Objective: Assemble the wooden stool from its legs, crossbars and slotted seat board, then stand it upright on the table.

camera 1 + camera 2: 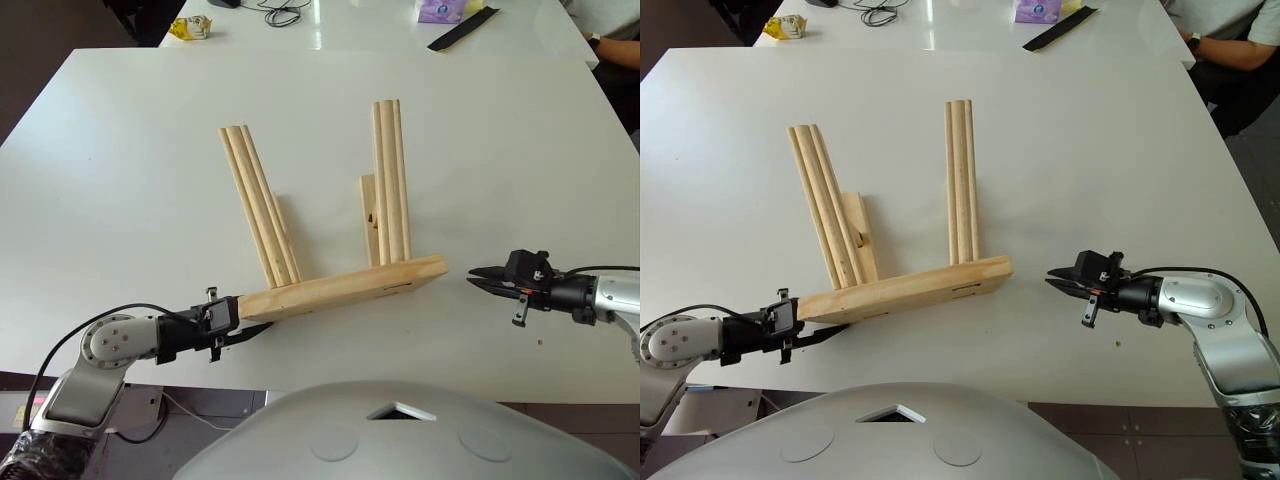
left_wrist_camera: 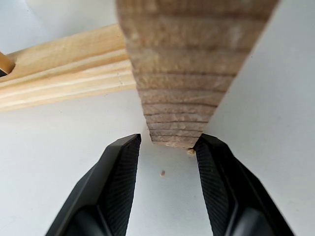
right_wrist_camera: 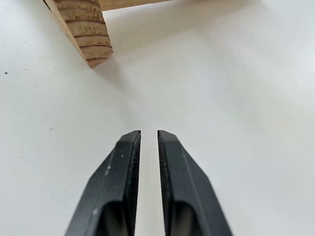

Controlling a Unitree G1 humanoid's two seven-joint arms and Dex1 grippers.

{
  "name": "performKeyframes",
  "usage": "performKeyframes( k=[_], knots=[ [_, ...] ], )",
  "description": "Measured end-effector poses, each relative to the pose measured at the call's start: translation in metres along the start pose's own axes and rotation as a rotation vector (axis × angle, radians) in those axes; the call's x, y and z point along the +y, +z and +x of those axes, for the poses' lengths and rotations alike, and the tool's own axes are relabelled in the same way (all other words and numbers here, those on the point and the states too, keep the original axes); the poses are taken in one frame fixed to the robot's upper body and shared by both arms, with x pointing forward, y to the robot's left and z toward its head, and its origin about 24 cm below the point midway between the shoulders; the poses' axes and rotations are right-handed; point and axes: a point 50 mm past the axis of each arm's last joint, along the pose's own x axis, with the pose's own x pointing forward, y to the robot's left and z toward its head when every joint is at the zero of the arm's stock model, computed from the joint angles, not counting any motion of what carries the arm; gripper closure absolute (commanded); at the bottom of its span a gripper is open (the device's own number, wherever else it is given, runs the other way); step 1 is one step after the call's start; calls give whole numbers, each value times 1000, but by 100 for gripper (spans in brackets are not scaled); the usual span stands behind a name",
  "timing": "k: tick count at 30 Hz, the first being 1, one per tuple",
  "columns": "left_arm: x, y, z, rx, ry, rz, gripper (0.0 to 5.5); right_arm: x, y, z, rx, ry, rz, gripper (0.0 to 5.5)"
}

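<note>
The wooden stool lies on its side on the white table [image 1: 120,180]. Its seat board [image 1: 345,288] stands on edge near the front, and two groups of legs [image 1: 260,205] [image 1: 390,180] point away from me, with a crossbar piece [image 1: 369,215] between them. My left gripper [image 1: 245,330] is open at the board's left end. In the left wrist view its fingertips [image 2: 125,147] flank the end grain of the board [image 2: 182,88]. My right gripper [image 1: 472,277] hovers a little right of the board's right end, shut with nothing in it; the board end [image 3: 86,29] sits ahead of it.
At the table's far edge lie a yellow packet [image 1: 190,28], cables [image 1: 285,12], a purple packet [image 1: 440,10] and a black strip [image 1: 462,28]. The table's front edge runs close behind both grippers.
</note>
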Motion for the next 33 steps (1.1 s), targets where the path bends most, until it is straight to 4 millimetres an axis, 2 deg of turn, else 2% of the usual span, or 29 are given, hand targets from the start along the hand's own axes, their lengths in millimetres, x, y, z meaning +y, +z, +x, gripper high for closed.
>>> performKeyframes(
  k=[5, 12, 19, 24, 28, 33],
  knots=[
    [5, -2, 0, -7, 26, 13, 259, 4, 3, 6, -29, 4, -26, 362],
    [10, -1, 5, -24, 6, 13, 259, 7, 7, 18, -44, 23, -90, 259],
    [-12, 3, 16, -59, -37, -55, 259, 4, 2, 20, -22, 70, -129, 259],
    [-15, 2, 22, -84, -19, -64, 259, -7, 3, 23, -16, 73, -172, 259],
    [-6, -1, 20, -79, -9, -34, 259, -6, 3, 34, -59, 85, -166, 259],
    [21, -3, 10, -37, -37, 57, 259, 2, 7, 49, -121, 119, -150, 259]
  ],
)
